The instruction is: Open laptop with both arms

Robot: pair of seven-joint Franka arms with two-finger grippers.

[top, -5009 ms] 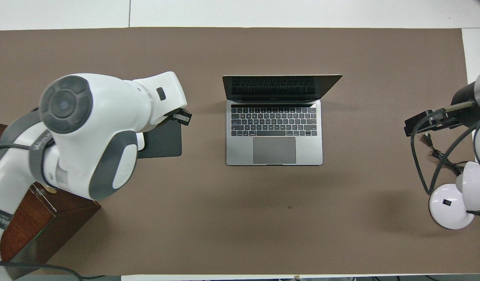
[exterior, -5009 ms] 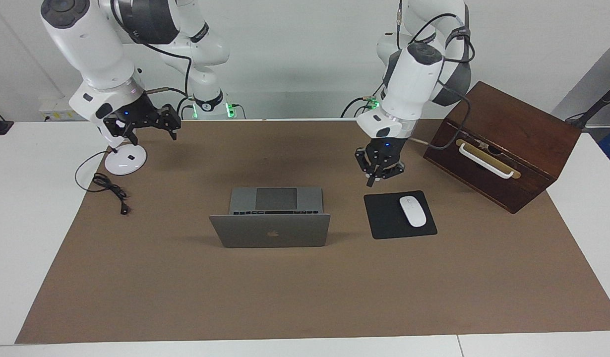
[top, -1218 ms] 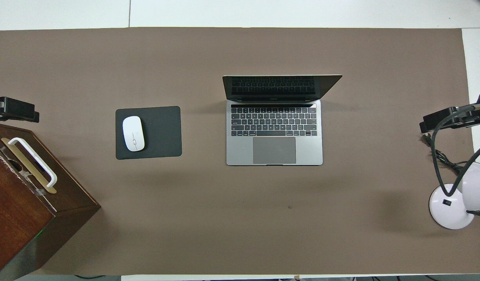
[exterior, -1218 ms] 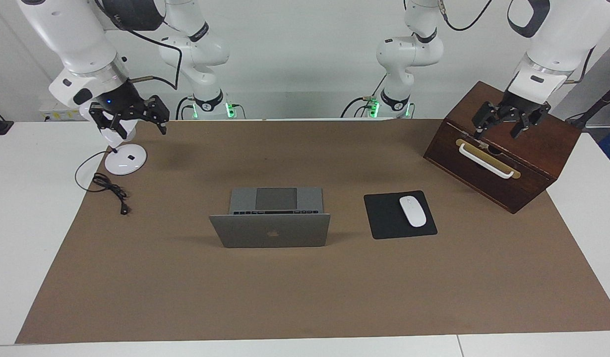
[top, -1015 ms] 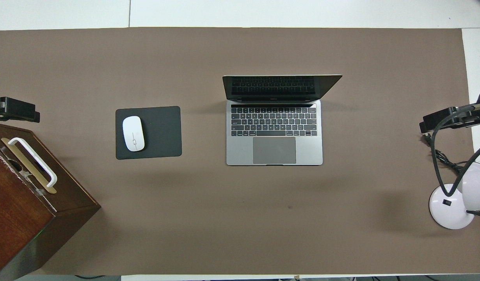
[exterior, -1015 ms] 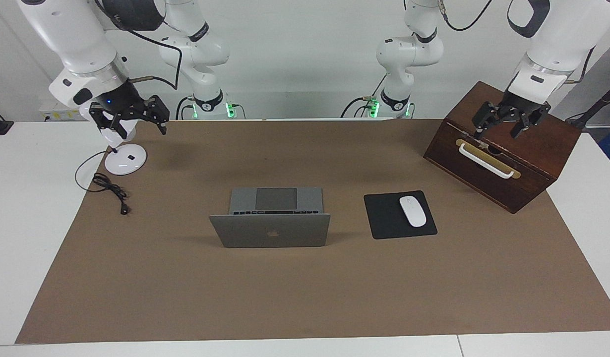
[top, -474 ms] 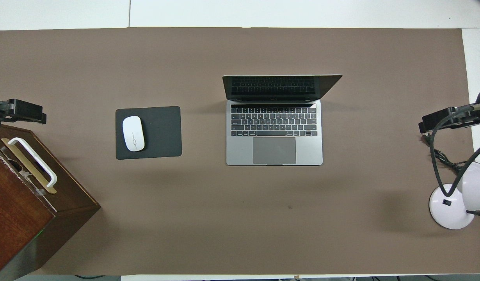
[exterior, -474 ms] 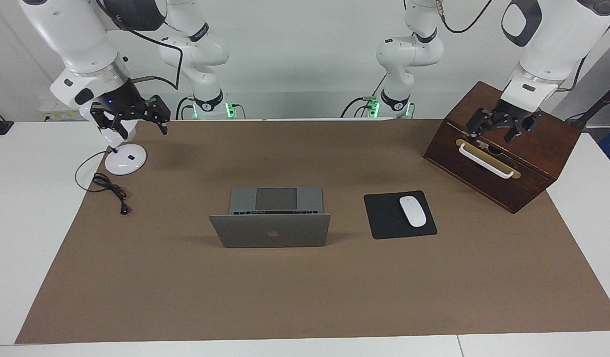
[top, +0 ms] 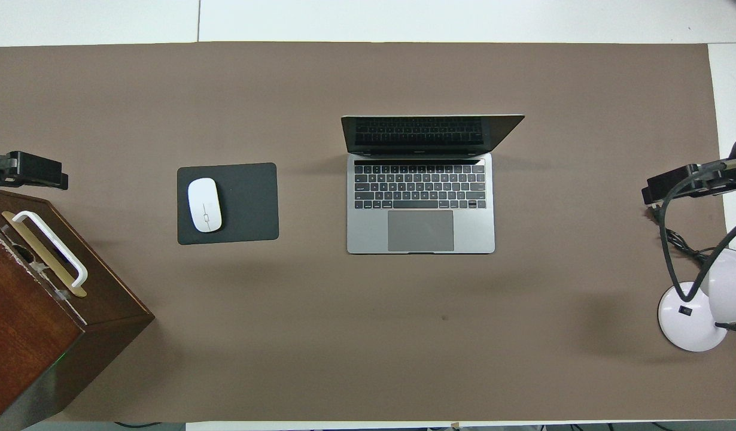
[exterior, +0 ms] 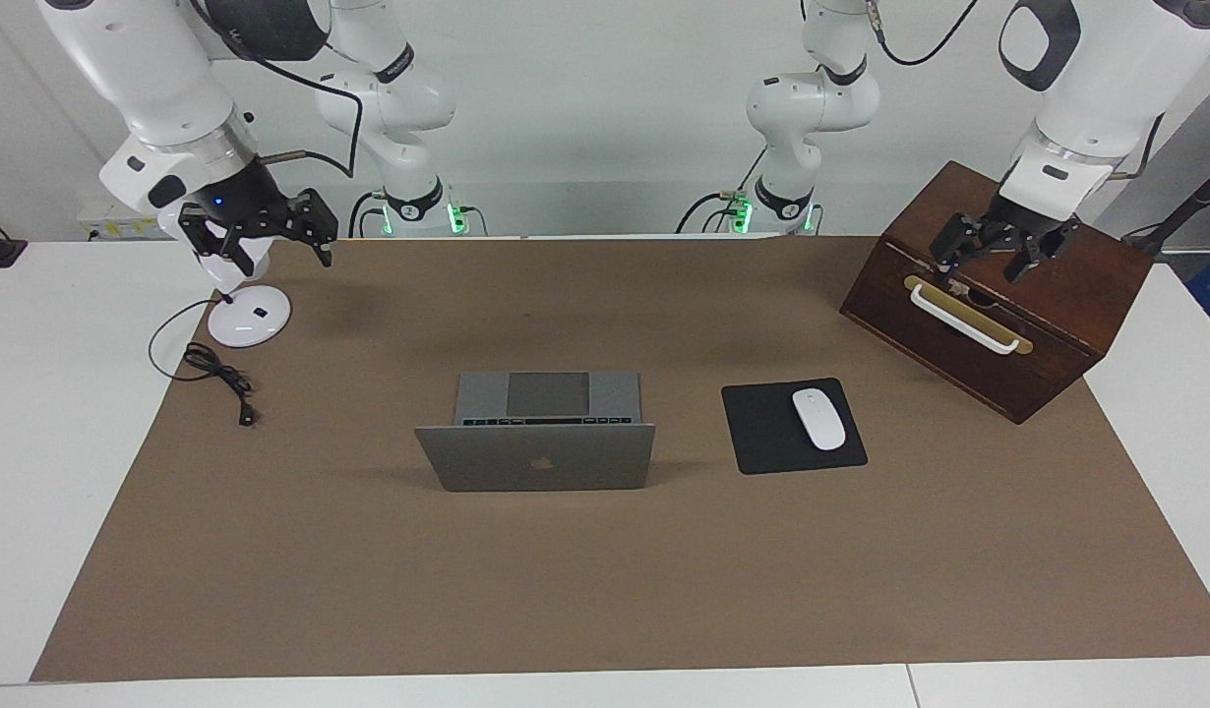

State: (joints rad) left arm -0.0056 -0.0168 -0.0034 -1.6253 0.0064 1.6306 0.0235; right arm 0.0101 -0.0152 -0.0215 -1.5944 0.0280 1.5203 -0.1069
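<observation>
The left arm has swung away to hang over the wooden box [exterior: 998,295]; the laptop [exterior: 536,433] stands open mid-mat. Left gripper [exterior: 994,258] and right gripper [exterior: 256,236] both spread, empty: job apparently done.

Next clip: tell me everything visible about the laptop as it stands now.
The laptop is slim, silver-grey and looks like metal. It stands open mid-table on the brown mat, lid raised with a logo on its back and the dark screen turned toward the robots. The deck carries a dark keyboard and a large trackpad. It lies beside the black mouse pad, apart from it. Nothing but the mat touches it; neither gripper is near.
</observation>
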